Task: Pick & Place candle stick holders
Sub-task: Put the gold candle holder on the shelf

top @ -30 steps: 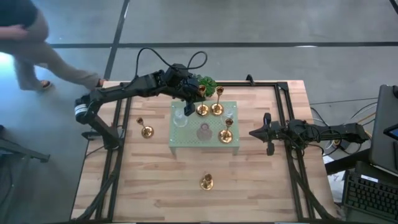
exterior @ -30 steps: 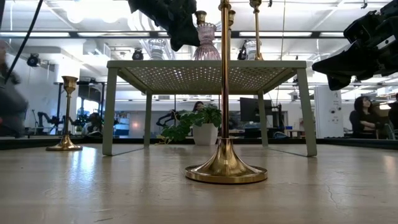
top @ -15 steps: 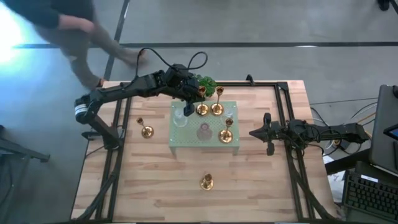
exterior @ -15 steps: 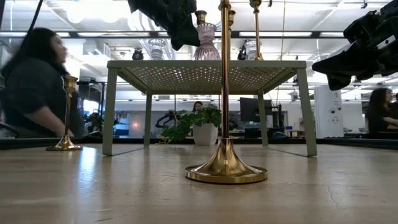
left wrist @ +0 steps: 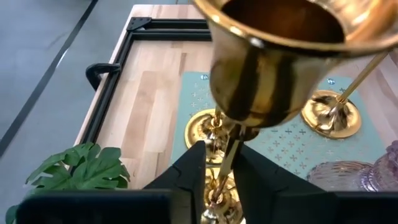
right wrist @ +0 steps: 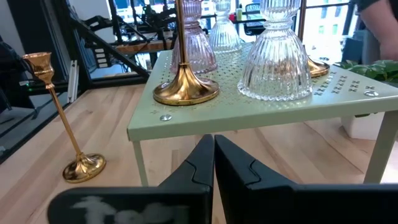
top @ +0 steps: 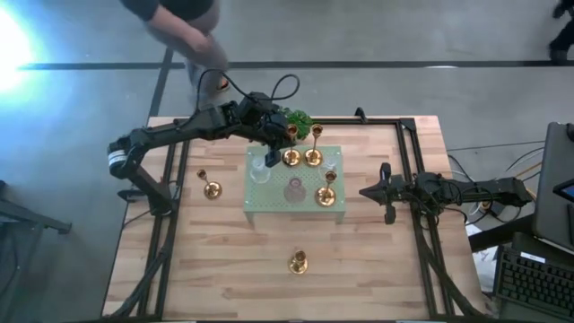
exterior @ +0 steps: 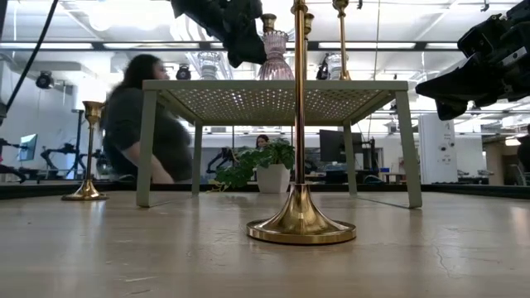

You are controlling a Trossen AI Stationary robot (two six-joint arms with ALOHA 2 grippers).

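Left pincer [left wrist: 219, 180] is releasing the thin stem of a brass candle stick holder [left wrist: 273, 68] standing on the green stand [top: 293, 191], fingers high, just below its cup; right pincer [right wrist: 213, 163], fingers together, empty, waits beside the stand.

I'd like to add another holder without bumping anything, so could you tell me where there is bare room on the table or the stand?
The table is bare along its near edge on either side of the lone brass holder, and in the strip between the stand and the right gripper. The stand's top is crowded; the left gripper is releasing a brass holder there.
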